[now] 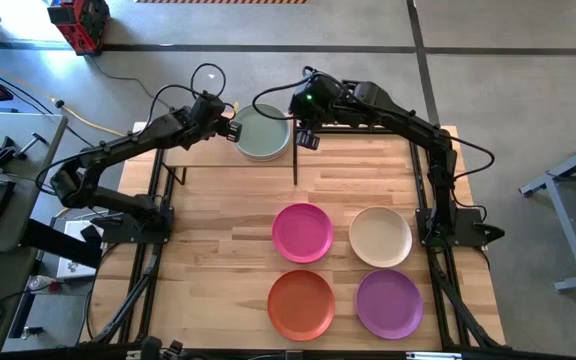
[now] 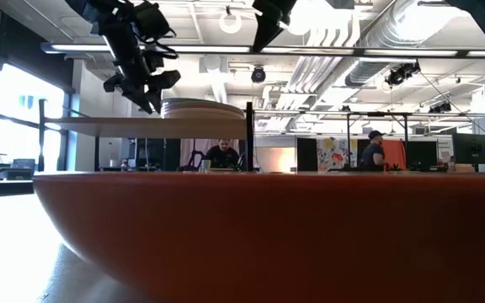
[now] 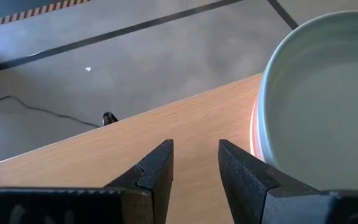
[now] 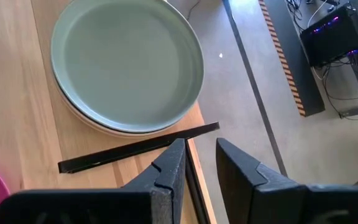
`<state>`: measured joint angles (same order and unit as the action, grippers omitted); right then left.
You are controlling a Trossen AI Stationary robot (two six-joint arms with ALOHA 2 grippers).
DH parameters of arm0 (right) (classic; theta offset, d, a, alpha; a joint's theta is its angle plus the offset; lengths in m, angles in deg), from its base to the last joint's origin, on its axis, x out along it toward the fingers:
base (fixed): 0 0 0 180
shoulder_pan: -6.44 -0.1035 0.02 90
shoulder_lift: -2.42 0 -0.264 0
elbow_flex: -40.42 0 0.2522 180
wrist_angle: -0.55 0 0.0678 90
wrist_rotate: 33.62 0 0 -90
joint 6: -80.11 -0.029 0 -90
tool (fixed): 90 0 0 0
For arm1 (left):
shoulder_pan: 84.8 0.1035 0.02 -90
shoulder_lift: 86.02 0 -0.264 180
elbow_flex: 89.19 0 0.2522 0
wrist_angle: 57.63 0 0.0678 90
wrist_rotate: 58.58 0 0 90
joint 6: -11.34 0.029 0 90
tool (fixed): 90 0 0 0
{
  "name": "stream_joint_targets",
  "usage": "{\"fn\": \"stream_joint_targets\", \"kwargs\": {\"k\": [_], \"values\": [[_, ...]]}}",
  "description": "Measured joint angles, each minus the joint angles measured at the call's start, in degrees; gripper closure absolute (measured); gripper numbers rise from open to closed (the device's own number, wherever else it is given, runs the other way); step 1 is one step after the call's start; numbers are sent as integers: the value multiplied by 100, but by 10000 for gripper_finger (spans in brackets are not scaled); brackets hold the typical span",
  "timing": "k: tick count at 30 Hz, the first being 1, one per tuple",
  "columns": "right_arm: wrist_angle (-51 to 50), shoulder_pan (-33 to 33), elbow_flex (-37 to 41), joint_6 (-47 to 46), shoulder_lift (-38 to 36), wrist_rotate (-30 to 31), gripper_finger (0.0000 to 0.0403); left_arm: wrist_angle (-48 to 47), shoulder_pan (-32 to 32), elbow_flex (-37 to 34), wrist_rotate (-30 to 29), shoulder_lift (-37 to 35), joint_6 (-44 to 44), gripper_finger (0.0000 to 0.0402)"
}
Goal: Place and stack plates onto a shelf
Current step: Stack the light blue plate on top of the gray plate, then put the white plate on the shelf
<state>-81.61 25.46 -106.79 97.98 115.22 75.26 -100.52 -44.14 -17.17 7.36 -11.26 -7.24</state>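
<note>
— How far along are you?

— Roughly halfway. A stack of plates, pale green plate (image 1: 262, 135) on top, sits on the shelf (image 3: 135, 140), between your two end effectors. You can't count it exactly; at least a pink and a pale edge show under the green.

— And what's left?

— Four on the counter (image 1: 218, 240), well away from both end effectors: magenta plate (image 1: 302, 232), cream plate (image 1: 380, 236), orange plate (image 1: 301, 304), purple plate (image 1: 389, 303).

— The end effectors?

— Left end effector (image 3: 196, 163) is just beside the stack, fingers slightly spread, empty. Right end effector (image 4: 199, 160) hovers at the shelf's far side, also parted, holding nothing.
</note>
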Motion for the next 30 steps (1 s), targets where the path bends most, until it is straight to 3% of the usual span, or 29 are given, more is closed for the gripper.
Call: {"fn": "stream_joint_targets", "kwargs": {"k": [13,23,26,30], "values": [[2,7,0,-4,-1,0,334,45,-100,4,260,348,27,284],[-52,9,2,-326,-1,-203,334,74,-100,4,286,-118,124,284],[-348,9,2,-752,-1,-618,334,72,-106,2,643,-436,124,284],[-962,-14,2,-1584,-1,-1382,334,36,-159,3,1627,-863,125,284]]}}
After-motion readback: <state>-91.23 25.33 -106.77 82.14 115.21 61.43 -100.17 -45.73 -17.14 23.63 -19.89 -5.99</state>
